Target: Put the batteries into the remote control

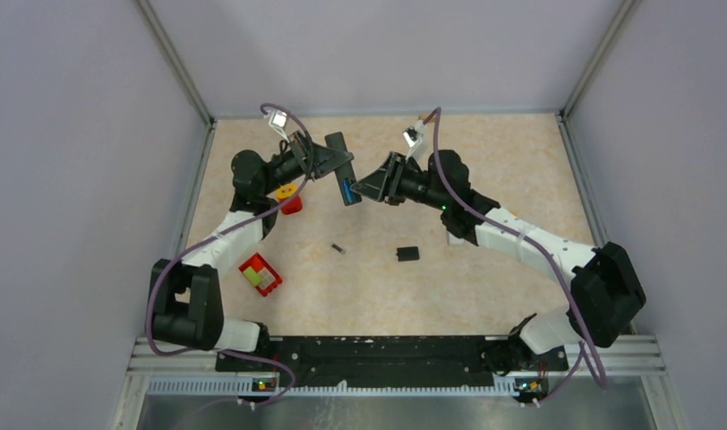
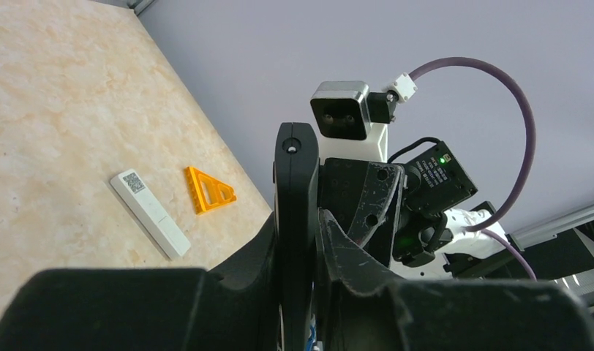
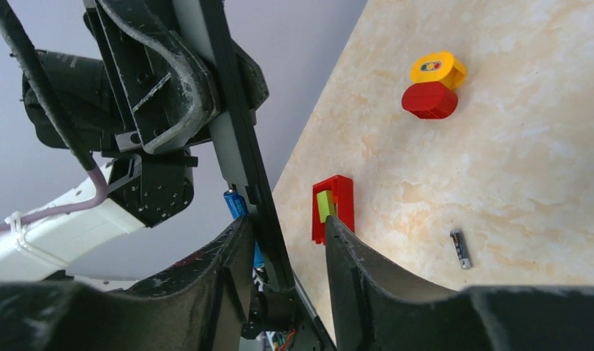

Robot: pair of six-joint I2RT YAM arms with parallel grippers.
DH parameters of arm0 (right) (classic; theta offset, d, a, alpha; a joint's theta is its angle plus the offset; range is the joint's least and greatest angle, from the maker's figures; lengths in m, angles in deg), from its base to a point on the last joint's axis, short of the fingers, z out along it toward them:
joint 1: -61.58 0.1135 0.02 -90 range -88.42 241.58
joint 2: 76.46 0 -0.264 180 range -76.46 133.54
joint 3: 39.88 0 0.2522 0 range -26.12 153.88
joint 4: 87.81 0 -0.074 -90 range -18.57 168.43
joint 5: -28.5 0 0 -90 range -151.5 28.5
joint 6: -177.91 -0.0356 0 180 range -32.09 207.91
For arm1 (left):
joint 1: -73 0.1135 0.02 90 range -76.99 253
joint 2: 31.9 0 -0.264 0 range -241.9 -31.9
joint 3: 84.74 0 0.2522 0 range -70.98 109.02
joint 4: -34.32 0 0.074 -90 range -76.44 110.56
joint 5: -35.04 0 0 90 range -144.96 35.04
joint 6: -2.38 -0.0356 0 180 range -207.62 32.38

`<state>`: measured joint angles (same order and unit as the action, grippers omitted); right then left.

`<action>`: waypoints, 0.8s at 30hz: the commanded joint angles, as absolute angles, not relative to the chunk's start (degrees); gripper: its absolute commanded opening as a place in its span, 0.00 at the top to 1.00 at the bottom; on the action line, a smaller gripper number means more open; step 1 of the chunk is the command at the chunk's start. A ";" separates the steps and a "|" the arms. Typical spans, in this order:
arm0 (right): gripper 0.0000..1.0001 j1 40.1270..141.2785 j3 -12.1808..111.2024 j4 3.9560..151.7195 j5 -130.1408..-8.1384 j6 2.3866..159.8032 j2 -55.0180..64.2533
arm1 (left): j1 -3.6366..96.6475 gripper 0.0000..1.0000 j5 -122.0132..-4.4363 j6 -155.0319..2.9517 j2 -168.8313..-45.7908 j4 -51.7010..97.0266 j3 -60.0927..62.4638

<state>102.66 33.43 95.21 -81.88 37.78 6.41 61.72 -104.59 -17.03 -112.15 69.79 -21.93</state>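
One remote control [image 2: 295, 212], above the bench [image 1: 485, 287], is clamped by left fingers [image 2: 352, 256]; right fingers [image 3: 360, 270] stand open around it.

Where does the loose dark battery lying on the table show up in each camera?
Top external: loose battery mid-table, left of the black square piece.
Left wrist: not in view.
Right wrist: loose battery lower right, right of the red box.
Shared landmark: the remote, in all three views.
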 commanded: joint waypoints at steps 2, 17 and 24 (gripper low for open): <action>0.55 101.14 32.62 89.50 -75.23 35.27 0.50 | 62.19 1.00 -104.29 -15.71 -108.33 75.27 -21.33; 0.26 101.04 33.50 103.91 -84.92 23.80 5.86 | 62.28 1.00 -103.48 -15.46 -108.44 75.76 -21.94; 0.30 101.04 34.82 105.50 -86.23 22.81 8.30 | 62.24 1.00 -103.83 -15.46 -108.36 75.91 -22.20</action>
